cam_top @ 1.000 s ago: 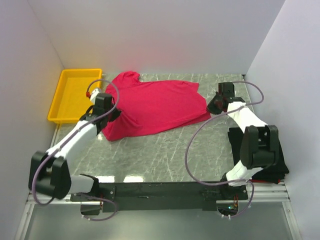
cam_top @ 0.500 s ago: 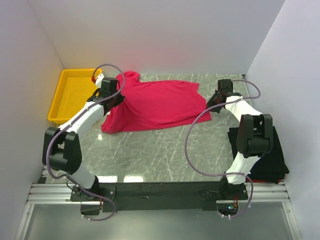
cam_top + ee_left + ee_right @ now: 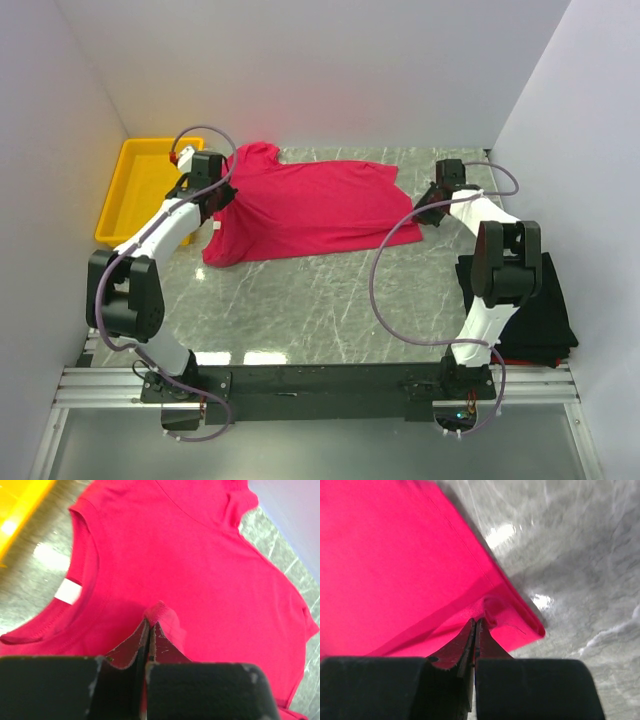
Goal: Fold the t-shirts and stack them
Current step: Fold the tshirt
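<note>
Across the far half of the table [image 3: 330, 300], the crimson-pink t-shirt [image 3: 310, 210] is lying spread flat. Both jaws are clamping shut on its cloth, the left gripper [image 3: 150, 625] pinching a fold beside the collar and the right gripper [image 3: 476, 622] the hem corner, probably for stretching or folding. Open room is lying nearer, while the yellow tray [image 3: 140, 190] is crowding the left.

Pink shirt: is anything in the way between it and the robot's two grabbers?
No, nothing visible is in the way. Both grabbers are pinching the pink shirt itself. The left gripper is shut on a small fold of cloth near the neck hole, and the right gripper is shut on a corner of its edge.
</note>
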